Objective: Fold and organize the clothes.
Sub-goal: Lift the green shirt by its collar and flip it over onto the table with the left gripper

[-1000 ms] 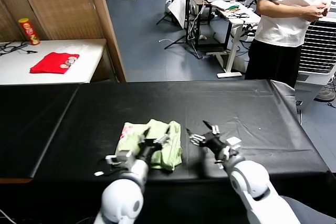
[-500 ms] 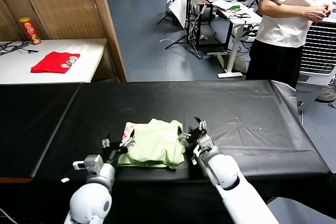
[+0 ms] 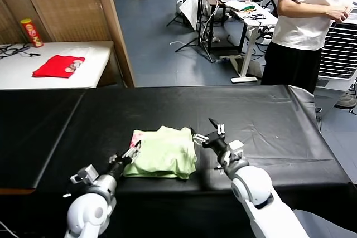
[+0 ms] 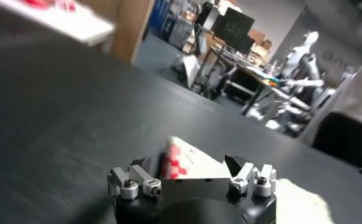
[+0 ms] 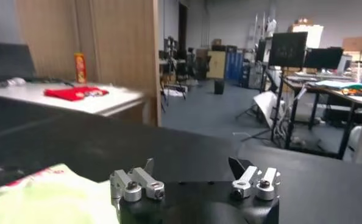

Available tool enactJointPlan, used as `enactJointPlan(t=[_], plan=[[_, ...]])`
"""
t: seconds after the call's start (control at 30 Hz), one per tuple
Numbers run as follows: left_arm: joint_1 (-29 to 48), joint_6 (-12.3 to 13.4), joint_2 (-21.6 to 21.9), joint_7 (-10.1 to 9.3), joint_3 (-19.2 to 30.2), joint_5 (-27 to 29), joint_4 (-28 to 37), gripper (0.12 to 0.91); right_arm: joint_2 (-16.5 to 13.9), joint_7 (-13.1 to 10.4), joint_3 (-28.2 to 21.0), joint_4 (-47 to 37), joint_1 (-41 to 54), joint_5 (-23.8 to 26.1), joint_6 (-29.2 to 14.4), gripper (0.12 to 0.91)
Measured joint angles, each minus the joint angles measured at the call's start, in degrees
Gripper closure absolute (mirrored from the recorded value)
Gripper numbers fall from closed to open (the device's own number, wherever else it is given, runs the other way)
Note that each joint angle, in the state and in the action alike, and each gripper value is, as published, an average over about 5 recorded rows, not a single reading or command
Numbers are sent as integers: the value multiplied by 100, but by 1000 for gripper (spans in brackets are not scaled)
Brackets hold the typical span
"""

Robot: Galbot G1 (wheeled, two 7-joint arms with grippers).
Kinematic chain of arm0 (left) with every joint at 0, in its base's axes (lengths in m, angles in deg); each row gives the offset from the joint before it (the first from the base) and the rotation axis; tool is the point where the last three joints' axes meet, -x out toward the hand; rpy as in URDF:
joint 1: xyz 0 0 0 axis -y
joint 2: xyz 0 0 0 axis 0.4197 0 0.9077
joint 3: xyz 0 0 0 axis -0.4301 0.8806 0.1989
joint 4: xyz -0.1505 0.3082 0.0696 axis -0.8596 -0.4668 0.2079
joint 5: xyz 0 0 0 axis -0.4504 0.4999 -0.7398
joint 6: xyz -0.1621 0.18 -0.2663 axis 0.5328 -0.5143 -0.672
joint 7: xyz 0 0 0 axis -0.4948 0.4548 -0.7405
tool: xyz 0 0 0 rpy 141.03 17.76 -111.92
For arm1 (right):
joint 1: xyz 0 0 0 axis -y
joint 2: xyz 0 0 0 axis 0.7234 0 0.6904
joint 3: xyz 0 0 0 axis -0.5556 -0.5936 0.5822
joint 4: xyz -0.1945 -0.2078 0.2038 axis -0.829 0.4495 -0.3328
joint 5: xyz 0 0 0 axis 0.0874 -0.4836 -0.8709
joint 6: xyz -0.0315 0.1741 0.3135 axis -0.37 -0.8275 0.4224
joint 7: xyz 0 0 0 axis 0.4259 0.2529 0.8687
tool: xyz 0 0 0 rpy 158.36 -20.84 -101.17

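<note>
The pale green T-shirt (image 3: 163, 153) lies folded into a compact rectangle on the black table (image 3: 268, 115), with its reddish dotted print (image 3: 135, 136) at the left end. My left gripper (image 3: 129, 154) is open at the shirt's left edge, holding nothing. In the left wrist view the shirt (image 4: 190, 167) lies just ahead of the open left gripper (image 4: 188, 165). My right gripper (image 3: 206, 132) is open and empty just right of the shirt's right edge. In the right wrist view the shirt (image 5: 44, 198) lies off to one side of the right gripper (image 5: 193, 167).
A side table (image 3: 89, 59) at the back left carries a red folded cloth (image 3: 58, 66) and a red can (image 3: 30, 33). A person in a white T-shirt (image 3: 304, 12) stands beyond the table's far right corner. A wooden partition (image 3: 114, 26) stands behind the table.
The shirt went from a rough folded rectangle to a slightly flatter one. Both grippers stayed open and shifted to the shirt's left and right edges; the right one moved slightly right.
</note>
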Motion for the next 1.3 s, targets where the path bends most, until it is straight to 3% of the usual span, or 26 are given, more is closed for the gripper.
enactJointPlan(t=[0.17,0.27,0.47,0.6,0.7,0.97,1.3], plan=[[38,-16,-79,-2,-48,-344,133,234,-47,5,51,197,-116,-38,-4,227],[50,1,-99,-7,-71,-432,195,292,-75,8,80,261,-160,-45,-7,227],[65,8,-110,-15,-54,-477,153,603,-44,1,109,271,-185,-20,-16,227],[88,30,-128,-36,-7,-145,109,823,-10,-32,143,304,-245,77,-12,227],[84,108,-102,-36,24,283,84,893,-18,-128,181,316,-296,244,59,227],[-38,198,314,-64,-118,1629,-103,896,-8,-304,320,230,-345,434,223,227],[-193,248,1715,-74,-814,2495,-216,896,-27,-292,466,81,-282,535,224,227]])
